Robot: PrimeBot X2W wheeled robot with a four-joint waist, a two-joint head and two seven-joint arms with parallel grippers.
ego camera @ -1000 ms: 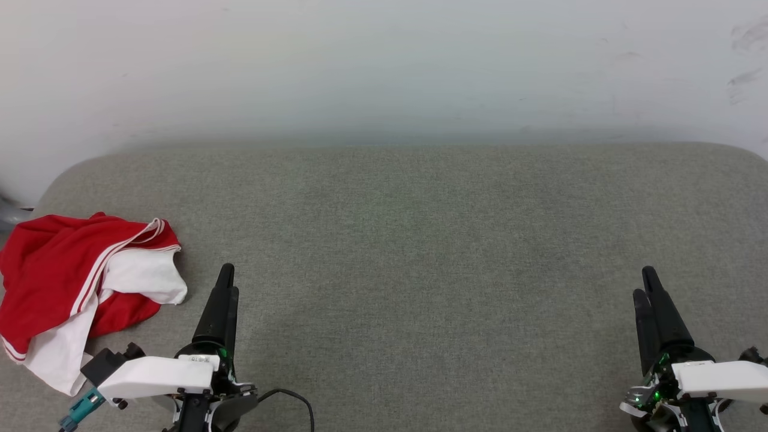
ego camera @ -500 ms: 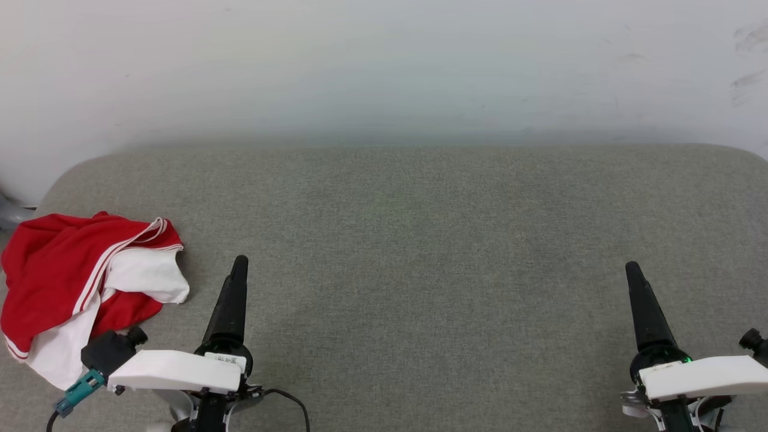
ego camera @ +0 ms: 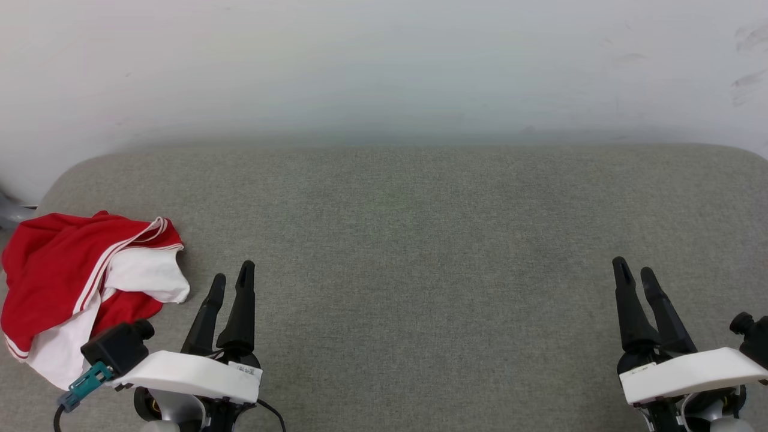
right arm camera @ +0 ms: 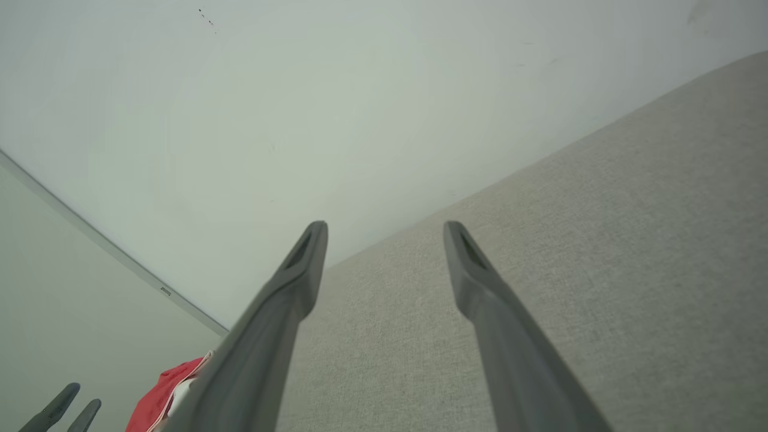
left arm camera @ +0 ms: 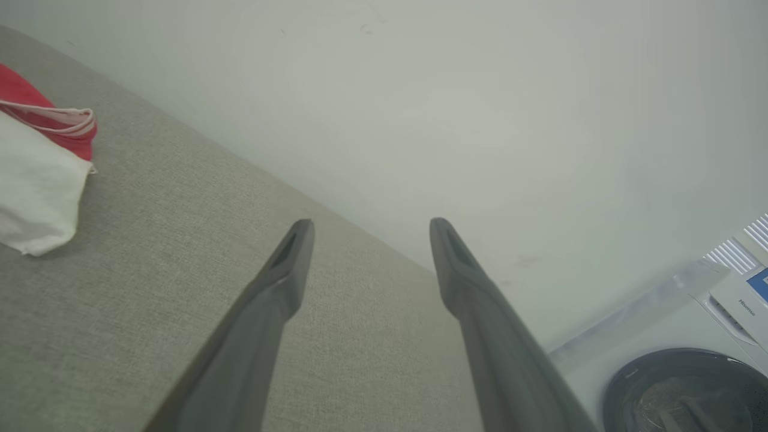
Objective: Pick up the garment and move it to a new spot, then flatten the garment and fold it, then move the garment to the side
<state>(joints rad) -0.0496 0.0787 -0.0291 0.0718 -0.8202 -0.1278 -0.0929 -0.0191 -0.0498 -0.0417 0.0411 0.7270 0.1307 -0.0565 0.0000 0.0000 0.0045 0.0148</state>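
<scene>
Head view has the garment [ego camera: 54, 282] bunched at 8 o'clock on my grey bench [ego camera: 420, 240], just beside my left claw [ego camera: 232, 273], which is spread apart, same as my right claw [ego camera: 633, 269] at 4 o'clock.

A red and white garment [ego camera: 54, 282] lies in a crumpled heap at the left end of the tabletop [ego camera: 420, 240], which is covered in gray cloth. A white part with thin red and white stripes along its edge is folded over the red. The left gripper [ego camera: 233, 273] is just beside the heap, not touching it, and its jaws are a little apart. The right gripper [ego camera: 634, 269] is way over on the right, well apart from the garment. Its jaws are a little apart too. Both point toward a pale wall [ego camera: 384, 66].
</scene>
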